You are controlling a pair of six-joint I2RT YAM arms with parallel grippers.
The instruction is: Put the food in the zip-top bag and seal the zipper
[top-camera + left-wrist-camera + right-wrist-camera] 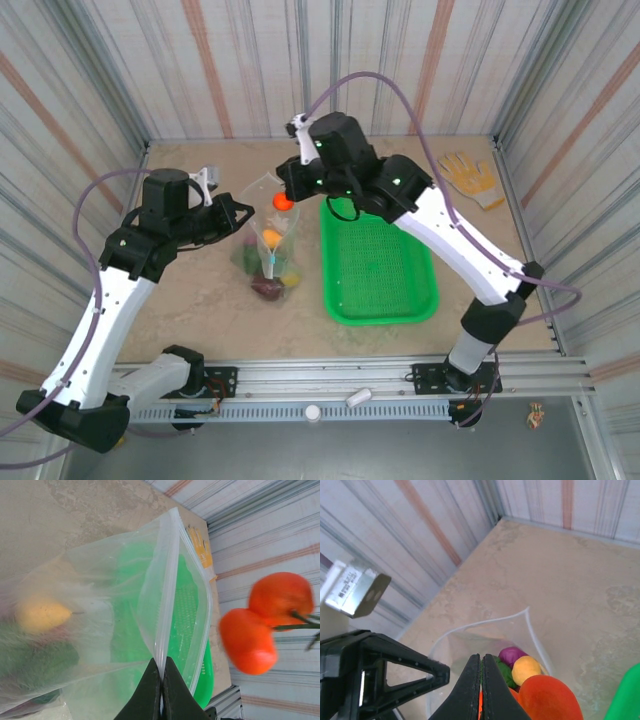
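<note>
Left arm: the base is at the near left edge, the elbow is up and out to the left, and the forearm swings in toward the centre. The left gripper [242, 212] points right, at the bag [95, 575]. Its fingers are pressed together on the bag's mouth edge, and the zipper strip [168, 580] runs straight up out of the pinch in the left wrist view. That lifts one side of the mouth and leaves it gaping open. The rest of the bag sags onto the table [200, 300].

Right arm: the base is at the near right, and the long link reaches up and left across the green basket [380, 265]. The wrist folds over, so the right gripper [287, 192] hangs above the bag mouth. Its fingers are together, clamped on the red piece [283, 201]. This is a bunch of red tomatoes on a green stem, held in the air just over the opening and not yet inside.

Already in the bag:
- a yellow piece [525, 667]
- a purple piece [510, 656]
- a dark green piece [45, 662]
- something dark red or purple at the near end; I can't tell which through the plastic.

The bag sits just left of the basket, between the two grippers. The grippers are close together but apart from each other. A yellow work glove [470, 178] lies at the far right corner, well away from all this.
</note>
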